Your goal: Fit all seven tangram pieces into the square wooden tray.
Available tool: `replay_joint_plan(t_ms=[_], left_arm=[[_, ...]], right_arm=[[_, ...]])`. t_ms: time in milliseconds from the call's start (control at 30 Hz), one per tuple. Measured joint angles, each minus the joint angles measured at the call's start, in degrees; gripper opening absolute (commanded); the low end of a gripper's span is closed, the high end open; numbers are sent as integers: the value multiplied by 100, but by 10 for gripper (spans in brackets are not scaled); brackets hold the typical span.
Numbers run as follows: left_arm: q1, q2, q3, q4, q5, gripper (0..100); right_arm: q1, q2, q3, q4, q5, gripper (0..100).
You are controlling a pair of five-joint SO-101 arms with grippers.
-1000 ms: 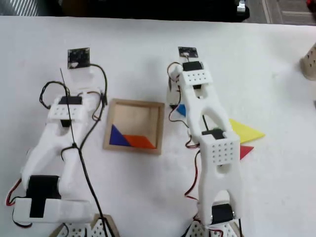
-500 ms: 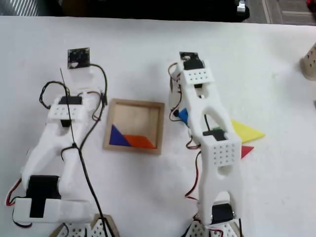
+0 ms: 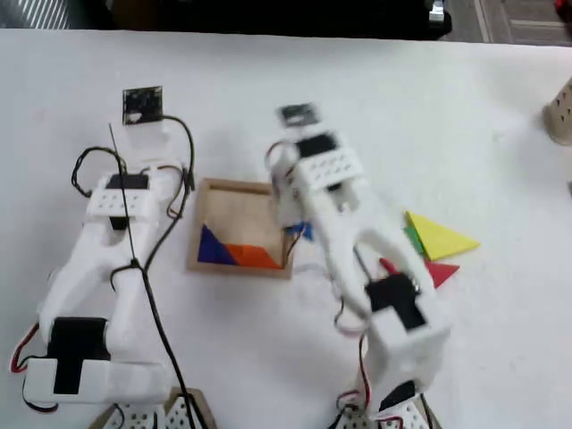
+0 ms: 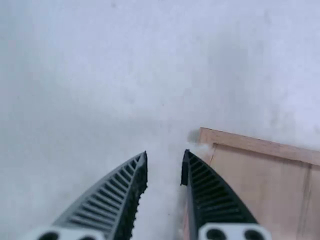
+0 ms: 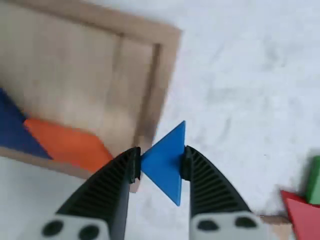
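The square wooden tray (image 3: pixel 282 225) holds a dark blue triangle (image 3: pixel 211 246) and an orange parallelogram (image 3: pixel 253 256) along its near side. My right gripper (image 3: pixel 299 231) hangs over the tray's right rim, shut on a small blue triangle (image 5: pixel 167 160). In the right wrist view the blue triangle is just outside the tray rim (image 5: pixel 165 65), beside the orange piece (image 5: pixel 70 145). A yellow triangle (image 3: pixel 438 236), a green piece (image 3: pixel 413 239) and a red triangle (image 3: pixel 440 272) lie on the table to the right. My left gripper (image 4: pixel 164 167) stands slightly open and empty by the tray's far left corner (image 4: pixel 210 136).
Black cables (image 3: pixel 147 268) trail across the left arm and down the table. A beige perforated object (image 3: pixel 559 112) stands at the right edge. The table is white, with bare room behind the tray and on the far right.
The right arm has swung left with the blue triangle, from beside the loose pieces to the tray's right rim. The left arm has kept still.
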Motion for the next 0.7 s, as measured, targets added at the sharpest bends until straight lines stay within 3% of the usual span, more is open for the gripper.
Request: replay_joint_plan(t_ms=[167,400,700], left_arm=[[0,0,0,0,0,133],[0,0,0,0,0,132],[0,0,0,0,0,132]], right_arm=[[-659,-730,1327,-1099,404,21],[-1275,-800,1837,-1793,1354,29],[-1389,-835,2048,-2092,1793,330]])
